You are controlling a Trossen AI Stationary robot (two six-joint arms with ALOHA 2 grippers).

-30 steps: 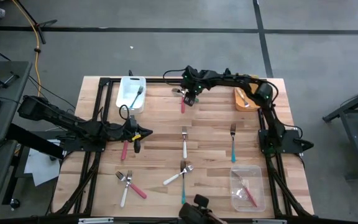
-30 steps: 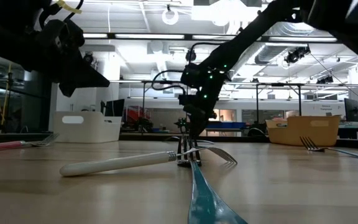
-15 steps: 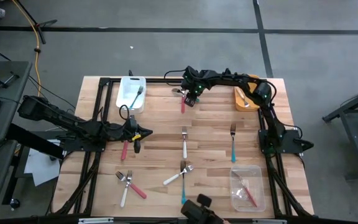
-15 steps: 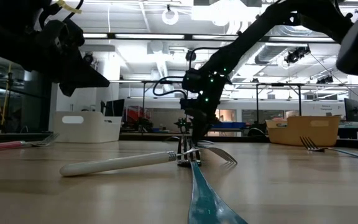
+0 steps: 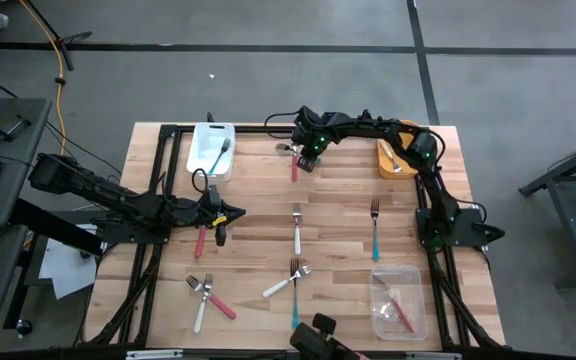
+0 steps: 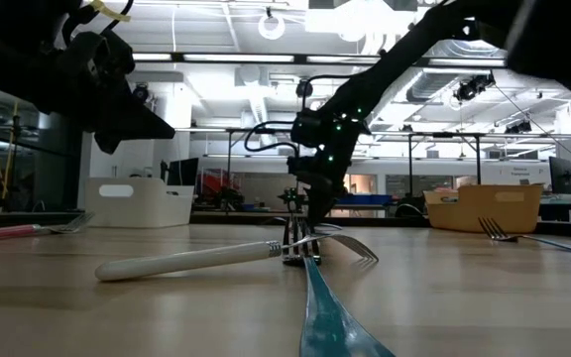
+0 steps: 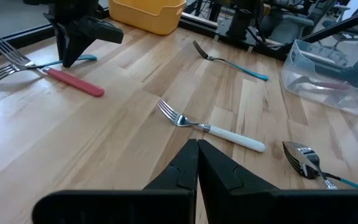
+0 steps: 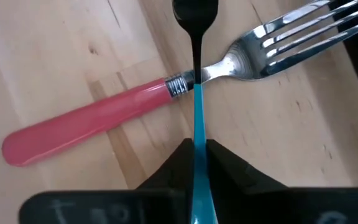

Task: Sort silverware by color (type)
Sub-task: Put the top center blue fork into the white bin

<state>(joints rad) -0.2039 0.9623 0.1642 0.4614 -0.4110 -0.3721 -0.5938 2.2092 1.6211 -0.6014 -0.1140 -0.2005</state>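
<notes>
Right pincer (image 5: 306, 158) is at the far middle of the tabletop (image 5: 348, 240), between the white bin (image 5: 211, 150) and the orange bin (image 5: 396, 160). Its wrist camera shows the fingers pressed together on the handle of a teal-handled utensil (image 8: 199, 143), which lies crossed over the neck of a red-handled fork (image 8: 104, 121). The dark rounded head of the teal piece may be a spoon bowl; cannot tell for sure. Both pieces rest on the wood.

Left pincer (image 5: 220, 218) is at the left middle of the tabletop, fingers pressed together with nothing between them (confirmed in its wrist view). A red-handled piece (image 5: 201, 240) lies just beside it.

Other silverware on the tabletop:
- white-handled fork (image 5: 296, 228) near the centre
- teal-handled fork (image 5: 375, 230) right of centre
- a white-handled fork (image 5: 286, 282) crossed with a teal-handled piece (image 5: 294, 305) at the near middle
- a white-handled (image 5: 201, 305) and a red-handled fork (image 5: 218, 300) together near the left corner

In the bins: a teal-handled piece lies in the white bin, one utensil in the orange bin (handle colour unclear), and a red-handled one in the clear bin (image 5: 398, 303) at the near right.
</notes>
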